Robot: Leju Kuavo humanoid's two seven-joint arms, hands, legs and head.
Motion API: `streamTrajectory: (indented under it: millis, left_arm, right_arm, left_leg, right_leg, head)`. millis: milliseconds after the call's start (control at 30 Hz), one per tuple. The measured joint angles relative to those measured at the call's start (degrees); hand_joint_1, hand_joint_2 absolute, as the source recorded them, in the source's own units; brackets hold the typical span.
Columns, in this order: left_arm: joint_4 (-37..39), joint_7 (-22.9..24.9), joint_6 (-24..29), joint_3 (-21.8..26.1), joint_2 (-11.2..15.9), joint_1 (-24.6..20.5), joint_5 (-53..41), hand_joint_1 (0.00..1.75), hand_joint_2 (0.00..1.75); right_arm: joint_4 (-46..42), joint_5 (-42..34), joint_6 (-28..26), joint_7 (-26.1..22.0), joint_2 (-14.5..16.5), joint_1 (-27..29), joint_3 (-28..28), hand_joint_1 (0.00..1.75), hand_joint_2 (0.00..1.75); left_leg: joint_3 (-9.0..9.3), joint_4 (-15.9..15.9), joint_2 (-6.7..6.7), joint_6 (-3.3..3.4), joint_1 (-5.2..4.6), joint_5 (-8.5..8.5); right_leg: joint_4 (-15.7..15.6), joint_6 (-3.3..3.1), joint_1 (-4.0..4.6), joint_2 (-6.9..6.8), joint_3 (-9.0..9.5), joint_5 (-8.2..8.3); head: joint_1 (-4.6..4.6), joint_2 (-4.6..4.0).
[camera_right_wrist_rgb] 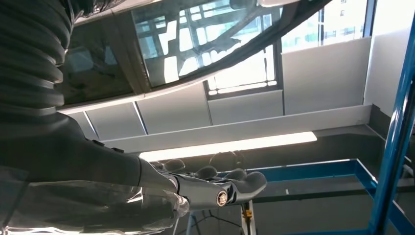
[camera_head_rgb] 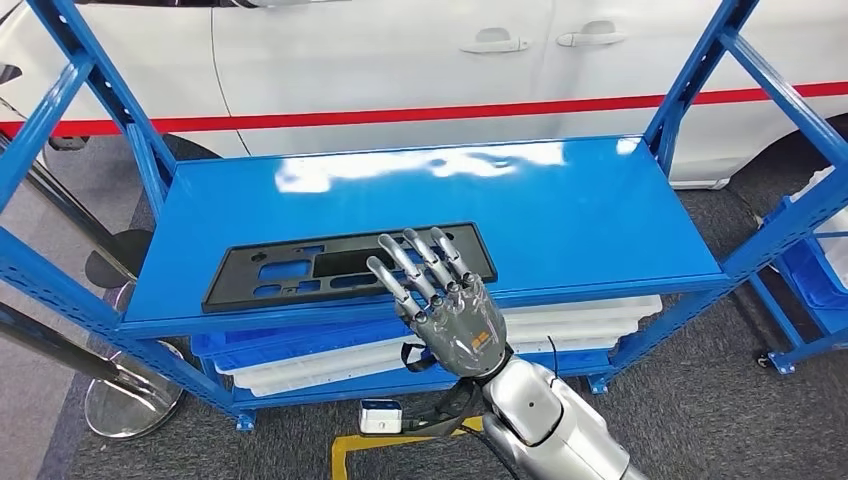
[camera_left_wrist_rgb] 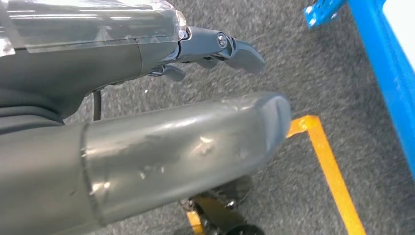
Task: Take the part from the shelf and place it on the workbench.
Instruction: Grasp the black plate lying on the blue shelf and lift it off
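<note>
A flat black plastic panel [camera_head_rgb: 300, 268] with several cut-outs lies along the front of the blue shelf board [camera_head_rgb: 560, 210]. My right hand [camera_head_rgb: 445, 295] is raised at the shelf's front edge, palm facing away from me, fingers spread and stretched over the panel's right end, holding nothing. In the right wrist view the right hand [camera_right_wrist_rgb: 195, 188] points up toward a car window and the ceiling, fingers extended. My left hand [camera_left_wrist_rgb: 161, 122] hangs low over grey carpet in the left wrist view, thumb straight, fingers loosely apart, nothing in it.
A white car with a red stripe [camera_head_rgb: 400, 113] stands right behind the blue rack. White and blue trays [camera_head_rgb: 330, 360] fill the lower shelf. Another blue rack [camera_head_rgb: 810, 270] is at the right. A chrome post base [camera_head_rgb: 130, 400] stands at the left. Orange floor tape [camera_left_wrist_rgb: 328, 166] runs across the carpet.
</note>
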Motion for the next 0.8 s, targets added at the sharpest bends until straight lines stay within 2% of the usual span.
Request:
streamTrajectory:
  millis: [67,100,133,167,200,233,267,300,333,400,467,500,567,600,633,667,733,767,800]
  left_arm:
    - [0.01,0.15,0.0,0.01,0.02,-0.09,0.29,0.0,0.0]
    - [0.01,0.24,0.0,-0.01,0.03,-0.09,0.45,0.0,0.0]
    - [0.01,0.33,0.01,-0.03,0.03,-0.08,0.63,0.0,0.0]
    - [0.04,0.39,0.04,-0.07,0.03,-0.09,0.8,0.0,0.0]
    - [0.13,0.44,0.14,-0.11,0.03,-0.14,0.99,0.0,0.0]
    - [0.29,0.45,0.33,-0.16,0.03,-0.23,1.23,0.0,0.0]
    - [0.49,0.44,0.6,-0.19,0.05,-0.37,1.45,0.0,0.0]
    - [0.69,0.39,0.88,-0.21,0.1,-0.5,1.61,0.0,0.0]
    - [0.9,0.32,1.14,-0.24,0.16,-0.61,1.78,0.0,0.0]
    - [1.26,0.17,1.56,-0.32,0.43,-0.8,2.21,0.0,0.0]
    - [1.76,0.13,1.96,-0.48,0.68,-1.09,2.83,0.0,0.0]
    - [2.0,0.12,2.09,-0.57,0.81,-1.25,3.13,0.0,0.0]
    - [2.5,0.11,2.24,-0.72,0.91,-1.39,3.52,0.0,0.0]
    - [2.67,0.12,2.27,-0.78,0.99,-1.34,3.63,0.0,0.0]
    - [2.84,0.12,2.28,-0.87,1.09,-1.29,3.66,0.0,0.0]
    - [2.98,0.12,2.29,-0.99,1.19,-1.27,3.68,0.0,0.0]
    - [3.17,0.12,2.32,-1.19,1.37,-1.3,3.7,0.0,0.0]
    - [3.23,0.12,2.33,-1.24,1.42,-1.35,3.71,0.0,0.0]
    - [3.28,0.12,2.33,-1.27,1.44,-1.39,3.71,0.0,0.0]
  right_arm:
    - [0.26,-0.31,0.11,-0.04,0.0,-0.05,0.15,0.0,1.75]
    - [0.45,-0.5,0.21,-0.08,0.0,-0.01,0.24,0.0,1.75]
    - [0.66,-0.71,0.34,-0.13,0.01,0.01,0.34,0.0,1.75]
    - [0.85,-0.97,0.52,-0.17,0.02,0.02,0.42,0.0,1.75]
    - [1.04,-1.32,0.72,-0.26,0.04,0.02,0.5,0.0,1.75]
    - [1.28,-1.73,0.94,-0.34,0.08,0.04,0.57,0.0,1.75]
    - [1.53,-2.17,1.15,-0.41,0.16,0.07,0.68,0.0,1.75]
    - [1.78,-2.66,1.3,-0.48,0.26,0.19,0.81,0.0,1.75]
    - [2.04,-3.21,1.41,-0.55,0.37,0.42,0.96,0.0,1.75]
    - [2.49,-4.45,1.78,-0.8,0.73,1.01,1.43,0.0,1.75]
    - [2.89,-5.72,2.46,-1.0,1.17,1.43,2.0,0.0,1.75]
    - [3.04,-6.23,2.84,-1.04,1.32,1.63,2.29,0.0,1.75]
    - [3.37,-6.97,3.32,-1.06,1.46,2.23,2.79,0.0,1.75]
    - [3.55,-7.19,3.44,-1.07,1.46,2.59,2.98,0.0,1.75]
    - [3.71,-7.33,3.47,-1.09,1.46,2.89,3.15,0.0,1.75]
    - [3.85,-7.39,3.46,-1.11,1.46,3.09,3.27,0.0,1.75]
    - [4.02,-7.45,3.45,-1.14,1.52,3.25,3.42,0.0,1.75]
    - [4.09,-7.46,3.45,-1.14,1.56,3.27,3.43,0.0,1.75]
    - [4.17,-7.46,3.45,-1.14,1.6,3.28,3.44,0.0,1.75]
  left_leg:
    - [0.52,-0.02,-0.02,0.28,-0.03,-0.6]
    - [0.88,-0.01,-0.05,0.29,-0.06,-0.94]
    - [1.34,0.01,-0.09,0.25,-0.07,-1.28]
    - [1.91,0.02,-0.13,0.17,-0.07,-1.65]
    - [2.56,0.02,-0.17,0.05,-0.08,-2.04]
    - [3.11,-0.01,-0.2,-0.13,-0.1,-2.37]
    - [3.41,-0.02,-0.23,-0.38,-0.12,-2.65]
    - [3.58,-0.02,-0.22,-0.74,-0.15,-2.93]
    - [3.66,0.16,-0.23,-1.13,-0.23,-3.04]
    - [3.84,0.74,-0.19,-1.84,-0.31,-3.38]
    - [2.95,3.33,-0.18,-2.35,-0.21,-5.0]
    - [1.6,6.01,-0.17,-2.61,-0.08,-6.59]
    - [-2.24,12.94,-0.16,-3.02,0.1,-9.87]
    - [-3.8,15.31,-0.16,-3.2,0.15,-10.54]
    - [-4.52,15.82,-0.16,-3.31,0.17,-10.07]
    - [-4.14,14.04,-0.15,-3.35,0.19,-8.38]
    - [-1.27,6.52,-0.14,-3.07,0.18,-3.68]
    - [-0.05,3.31,-0.12,-2.82,0.06,-2.79]
    - [0.71,1.41,-0.13,-2.48,-0.07,-2.28]
  right_leg:
    - [6.52,0.35,-0.06,0.0,-4.9,-2.65]
    - [8.09,0.41,-0.1,0.0,-6.7,-2.82]
    - [7.72,0.36,-0.11,-0.01,-7.49,-1.64]
    - [5.37,0.25,-0.12,-0.01,-7.23,0.78]
    - [1.55,0.02,-0.1,-0.04,-6.23,3.9]
    - [-1.83,-0.28,0.07,-0.11,-5.21,5.99]
    - [-4.62,-0.63,0.28,-0.19,-4.45,7.05]
    - [-6.17,-1.04,0.49,-0.25,-4.12,7.68]
    - [-6.46,-1.45,0.66,-0.29,-4.14,7.38]
    - [-6.95,-2.17,0.46,-0.2,-3.73,8.0]
    - [-7.35,-2.78,0.15,-0.18,-3.05,7.9]
    - [-7.51,-3.02,0.09,-0.22,-2.85,7.84]
    - [-7.5,-3.33,0.15,-0.25,-2.8,7.63]
    - [-7.45,-3.38,0.17,-0.23,-2.77,7.51]
    - [-7.38,-3.37,0.17,-0.17,-2.7,7.37]
    - [-7.29,-3.29,0.16,-0.1,-2.53,7.19]
    - [-7.13,-2.99,0.15,0.02,-1.98,6.75]
    - [-7.03,-2.78,0.19,0.04,-1.8,6.57]
    - [-6.96,-2.48,0.25,0.05,-1.76,6.41]
  head:
    - [0.0,0.0]
    - [0.0,0.0]
    - [0.0,0.0]
    - [-0.01,0.0]
    - [0.0,0.0]
    - [0.0,0.0]
    - [0.02,0.0]
    - [0.02,0.0]
    - [0.02,0.0]
    - [0.02,0.0]
    - [0.02,0.0]
    - [0.01,0.0]
    - [0.0,0.0]
    - [0.0,0.0]
    - [0.0,0.0]
    - [-0.01,0.0]
    - [0.01,0.0]
    - [0.01,0.0]
    - [0.01,0.0]
